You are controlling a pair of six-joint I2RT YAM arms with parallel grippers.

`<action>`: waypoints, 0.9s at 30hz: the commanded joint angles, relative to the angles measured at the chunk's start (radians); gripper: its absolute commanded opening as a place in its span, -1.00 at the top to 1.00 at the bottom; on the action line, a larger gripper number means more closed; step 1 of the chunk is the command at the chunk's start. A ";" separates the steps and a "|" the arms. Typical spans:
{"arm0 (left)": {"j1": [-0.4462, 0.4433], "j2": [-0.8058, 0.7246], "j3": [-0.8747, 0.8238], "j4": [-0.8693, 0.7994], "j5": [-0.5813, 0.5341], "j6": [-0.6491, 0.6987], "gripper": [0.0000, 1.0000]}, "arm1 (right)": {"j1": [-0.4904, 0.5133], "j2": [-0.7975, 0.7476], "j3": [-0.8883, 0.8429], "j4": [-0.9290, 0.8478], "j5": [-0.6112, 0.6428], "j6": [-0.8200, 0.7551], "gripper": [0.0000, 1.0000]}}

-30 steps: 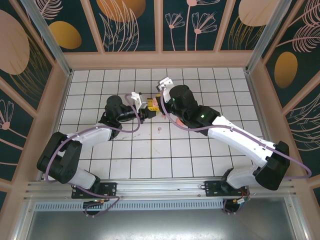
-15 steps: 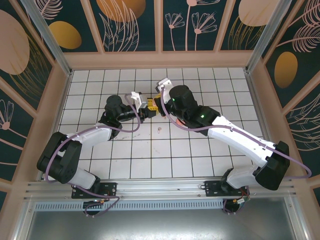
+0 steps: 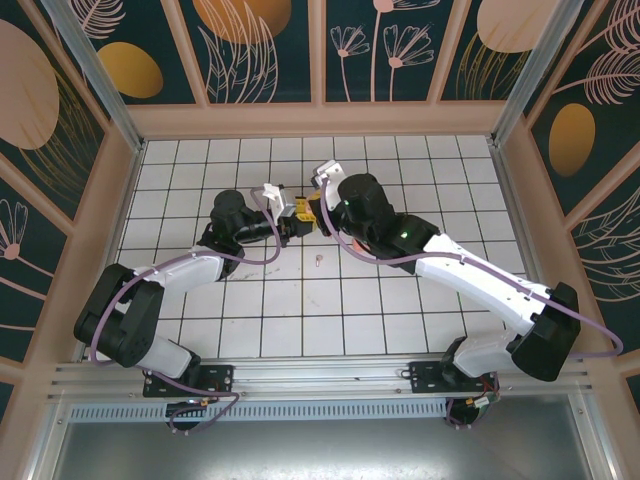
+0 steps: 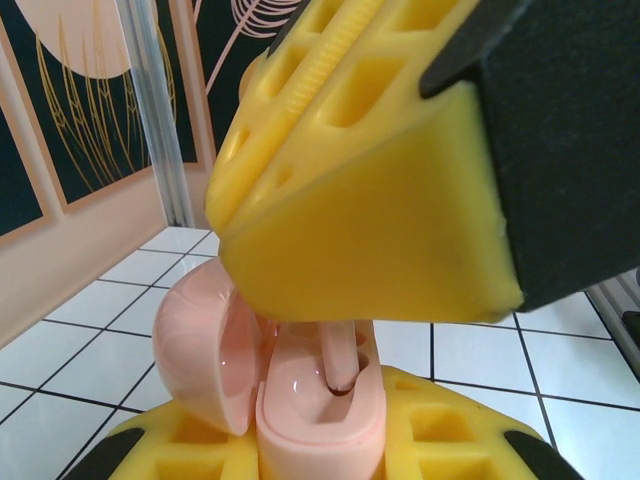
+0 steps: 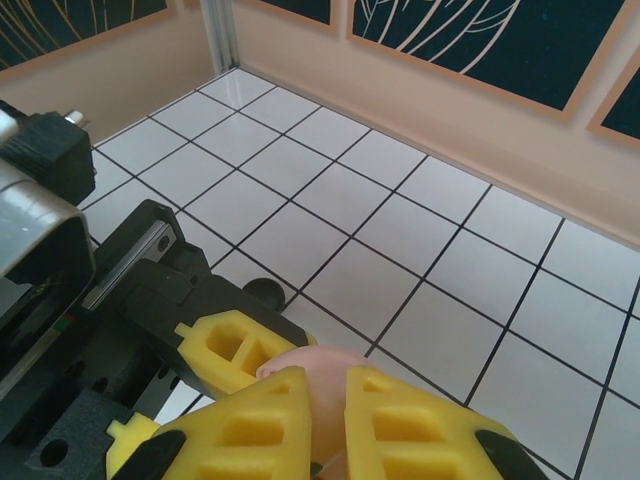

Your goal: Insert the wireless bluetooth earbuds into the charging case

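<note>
Above the table [image 3: 400, 300], just 12 o'clock of its middle, my left gripper [image 4: 320, 445] is clamped on the open case [image 4: 300, 405], lid [image 4: 195, 345] swung to 12 o'clock; my right gripper [image 5: 327, 425] is pinched together on an earbud [image 4: 338, 362], its stem tip inside the case. I'd hold the case rigid, press straight in with the stem square to its socket, and release only once seated.

Robot lab test cell: white grid-tiled table [image 3: 300, 310], aluminium frame posts [image 3: 97, 75], floral-printed wall panels [image 3: 260, 50] enclosing it
</note>
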 commanded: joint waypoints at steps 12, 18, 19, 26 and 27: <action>-0.006 -0.017 0.034 0.053 0.022 -0.001 1.00 | 0.086 0.083 0.056 -0.091 0.064 -0.148 0.78; -0.007 -0.009 0.028 0.057 0.023 -0.003 1.00 | 0.086 0.133 0.128 -0.124 0.101 -0.118 0.45; -0.005 -0.008 0.026 0.059 0.020 -0.005 1.00 | 0.086 0.140 0.144 -0.133 0.112 -0.107 0.33; -0.006 0.010 -0.018 0.164 -0.066 -0.052 1.00 | 0.038 0.114 0.274 -0.198 0.065 0.058 -0.19; -0.006 0.012 -0.023 0.175 -0.087 -0.054 1.00 | 0.029 0.095 0.283 -0.200 0.051 0.092 -0.24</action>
